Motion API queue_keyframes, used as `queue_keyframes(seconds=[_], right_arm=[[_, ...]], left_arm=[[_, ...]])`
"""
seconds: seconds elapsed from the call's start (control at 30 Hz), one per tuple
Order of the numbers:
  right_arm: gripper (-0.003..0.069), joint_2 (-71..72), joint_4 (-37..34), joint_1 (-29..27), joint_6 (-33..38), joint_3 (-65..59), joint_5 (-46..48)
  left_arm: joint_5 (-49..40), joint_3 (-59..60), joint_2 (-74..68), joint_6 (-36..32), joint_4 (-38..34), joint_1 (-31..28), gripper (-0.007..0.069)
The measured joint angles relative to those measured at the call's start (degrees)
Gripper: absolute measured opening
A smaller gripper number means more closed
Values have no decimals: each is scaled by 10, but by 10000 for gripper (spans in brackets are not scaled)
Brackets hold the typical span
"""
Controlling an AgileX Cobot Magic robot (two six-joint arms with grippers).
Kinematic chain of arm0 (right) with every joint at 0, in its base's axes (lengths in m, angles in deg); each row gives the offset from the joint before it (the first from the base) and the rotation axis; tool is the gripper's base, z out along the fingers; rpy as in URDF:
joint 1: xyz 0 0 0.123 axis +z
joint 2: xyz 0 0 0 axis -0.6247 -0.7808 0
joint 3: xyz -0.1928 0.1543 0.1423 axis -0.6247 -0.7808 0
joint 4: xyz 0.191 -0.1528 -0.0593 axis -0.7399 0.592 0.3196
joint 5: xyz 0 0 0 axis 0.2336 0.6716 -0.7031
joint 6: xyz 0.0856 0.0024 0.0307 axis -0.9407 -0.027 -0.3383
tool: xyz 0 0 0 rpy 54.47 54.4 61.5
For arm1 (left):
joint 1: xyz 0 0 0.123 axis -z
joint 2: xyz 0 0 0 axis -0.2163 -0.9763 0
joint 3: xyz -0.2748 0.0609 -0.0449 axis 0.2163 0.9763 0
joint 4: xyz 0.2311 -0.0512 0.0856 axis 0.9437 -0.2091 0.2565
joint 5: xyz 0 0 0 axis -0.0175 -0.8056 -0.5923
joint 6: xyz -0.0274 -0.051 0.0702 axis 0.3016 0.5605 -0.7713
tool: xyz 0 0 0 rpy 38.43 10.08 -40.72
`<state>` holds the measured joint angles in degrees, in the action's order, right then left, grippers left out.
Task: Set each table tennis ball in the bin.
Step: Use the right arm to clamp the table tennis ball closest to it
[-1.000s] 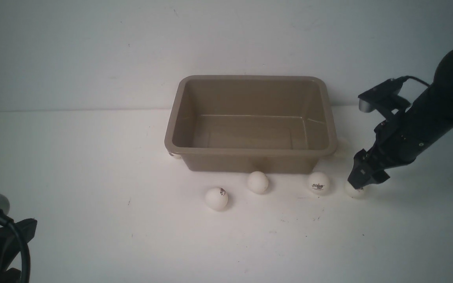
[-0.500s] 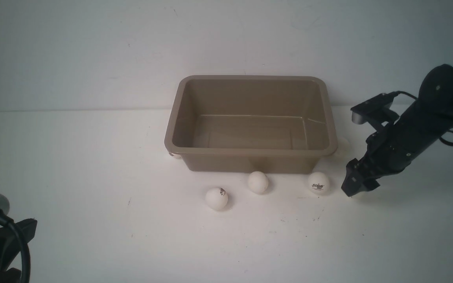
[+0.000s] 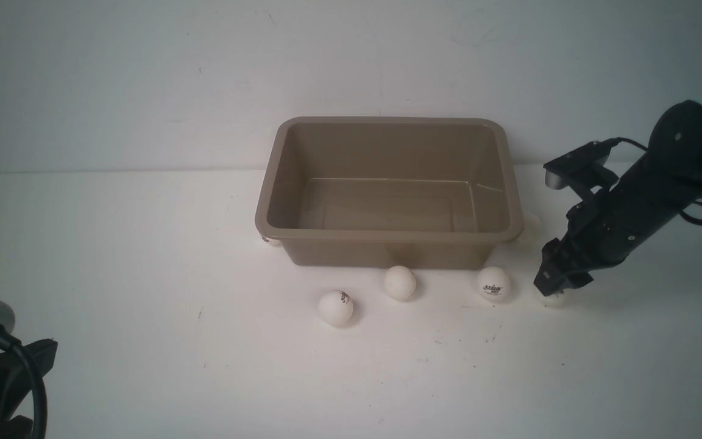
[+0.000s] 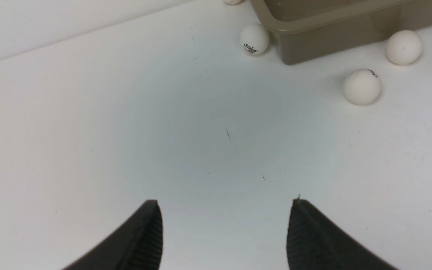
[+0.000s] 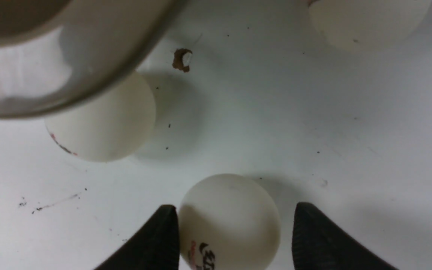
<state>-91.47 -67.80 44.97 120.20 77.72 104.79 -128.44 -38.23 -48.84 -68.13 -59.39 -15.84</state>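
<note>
White ball (image 5: 229, 219) sat unpinched between the right end effector's (image 5: 234, 205) spread jaws — grasp pending; a squeeze, then a lift to the bin (image 3: 387, 235), seemed due

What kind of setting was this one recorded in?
Probably a robot test bench in a lab, not a home: a plain white table against a blank wall, holding a taupe bin and loose table tennis balls.

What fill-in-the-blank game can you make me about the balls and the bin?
The bin is ___.
The right end effector straddles one ___.
The left end effector is ___, holding nothing.
Missing words: empty; ball; open.
</note>
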Motion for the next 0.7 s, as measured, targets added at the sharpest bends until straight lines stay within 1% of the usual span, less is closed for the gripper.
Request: queue_keyframes(seconds=[0.07,0.13,0.7], right_arm=[[319,0,0,0,0,0,8],[303,0,0,0,0,1,11],[303,0,1,0,0,3,21]], left_arm=[[0,0,0,0,0,0,405],[0,0,0,0,0,0,405],[0,0,0,0,0,0,405]])
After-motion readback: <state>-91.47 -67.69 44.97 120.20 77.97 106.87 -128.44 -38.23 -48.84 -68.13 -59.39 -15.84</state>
